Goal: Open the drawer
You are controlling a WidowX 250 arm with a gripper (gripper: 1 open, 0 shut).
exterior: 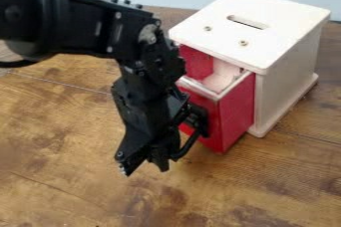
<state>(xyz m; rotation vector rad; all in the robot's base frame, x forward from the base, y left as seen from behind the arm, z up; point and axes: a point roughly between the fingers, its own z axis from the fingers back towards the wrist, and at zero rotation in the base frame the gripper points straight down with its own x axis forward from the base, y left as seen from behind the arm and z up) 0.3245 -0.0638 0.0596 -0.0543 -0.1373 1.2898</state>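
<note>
The red drawer [229, 112] stands partly pulled out of the front of the cream-white cabinet [286, 72], and a pale inner wall shows above its front. Its black loop handle [200, 131] juts toward the lower left. My black gripper [138, 163] points straight down just left of the drawer front, its fingertips close above the table. The jaws look shut. The handle loop runs against the gripper's right side and part of it is hidden behind the gripper. Whether the fingers pinch the handle I cannot tell.
The cabinet has a slot [246, 20] in its top and stands at the right of a worn wooden table [60, 121]. The black arm [80, 27] comes in from the upper left. A pale wall runs along the back.
</note>
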